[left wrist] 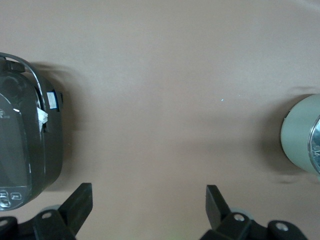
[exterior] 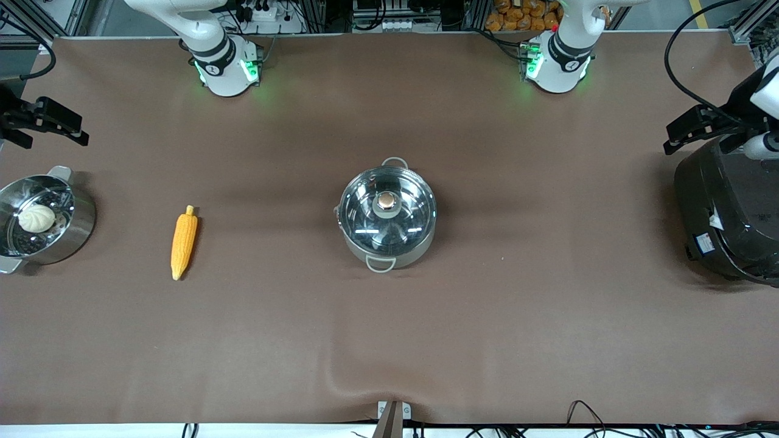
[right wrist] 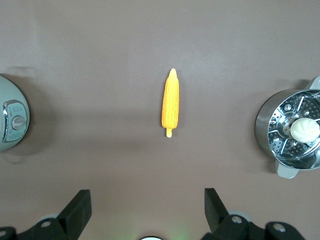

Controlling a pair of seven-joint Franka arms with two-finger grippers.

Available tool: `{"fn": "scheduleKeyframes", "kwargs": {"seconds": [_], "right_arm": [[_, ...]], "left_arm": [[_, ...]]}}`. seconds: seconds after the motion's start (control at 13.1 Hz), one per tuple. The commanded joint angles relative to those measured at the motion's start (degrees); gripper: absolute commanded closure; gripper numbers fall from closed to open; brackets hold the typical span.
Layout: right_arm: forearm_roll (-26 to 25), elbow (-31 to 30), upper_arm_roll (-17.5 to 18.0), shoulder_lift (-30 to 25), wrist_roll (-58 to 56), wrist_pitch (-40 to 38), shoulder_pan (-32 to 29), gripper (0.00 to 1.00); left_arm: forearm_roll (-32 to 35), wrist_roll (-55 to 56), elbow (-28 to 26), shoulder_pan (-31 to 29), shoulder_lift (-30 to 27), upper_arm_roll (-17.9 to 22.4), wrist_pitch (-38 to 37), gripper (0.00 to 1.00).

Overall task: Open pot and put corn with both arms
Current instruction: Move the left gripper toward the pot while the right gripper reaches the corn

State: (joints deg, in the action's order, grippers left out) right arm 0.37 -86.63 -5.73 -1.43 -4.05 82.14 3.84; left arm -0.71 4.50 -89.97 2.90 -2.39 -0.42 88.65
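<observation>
The steel pot [exterior: 387,211] stands at the middle of the table, its glass lid [exterior: 371,219] with the copper knob [exterior: 386,199] on it. Its edge shows in the left wrist view [left wrist: 299,136] and the right wrist view [right wrist: 12,120]. The corn [exterior: 184,241] lies on the cloth toward the right arm's end, apart from the pot; it also shows in the right wrist view [right wrist: 170,102]. My left gripper [exterior: 694,129] [left wrist: 149,200] is open and empty, up over the black cooker's edge. My right gripper [exterior: 58,123] [right wrist: 147,205] is open and empty, up over the cloth by the steamer pot.
A steel steamer pot [exterior: 76,228] [right wrist: 267,125] with a white bun [exterior: 36,218] [right wrist: 306,129] stands at the right arm's end. A large black cooker [exterior: 727,213] [left wrist: 25,145] stands at the left arm's end. Brown cloth [exterior: 487,316] covers the table.
</observation>
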Motion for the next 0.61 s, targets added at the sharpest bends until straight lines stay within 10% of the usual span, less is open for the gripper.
{"fn": "scheduleKeyframes", "kwargs": {"seconds": [0.0,0.53], "right_arm": [[1.03,0.67,-0.34,-0.06,0.53,-0.66,0.11,0.0],[0.77,0.06,-0.42,0.46,0.53,1.0,-1.38,0.0]], "left_arm": [[2.19,-0.28,1.73,-0.09,0.81,0.06,-1.38,0.0],[2.99,1.99,4.8,1.92,5.2,-1.51,-1.38,0.0]]}}
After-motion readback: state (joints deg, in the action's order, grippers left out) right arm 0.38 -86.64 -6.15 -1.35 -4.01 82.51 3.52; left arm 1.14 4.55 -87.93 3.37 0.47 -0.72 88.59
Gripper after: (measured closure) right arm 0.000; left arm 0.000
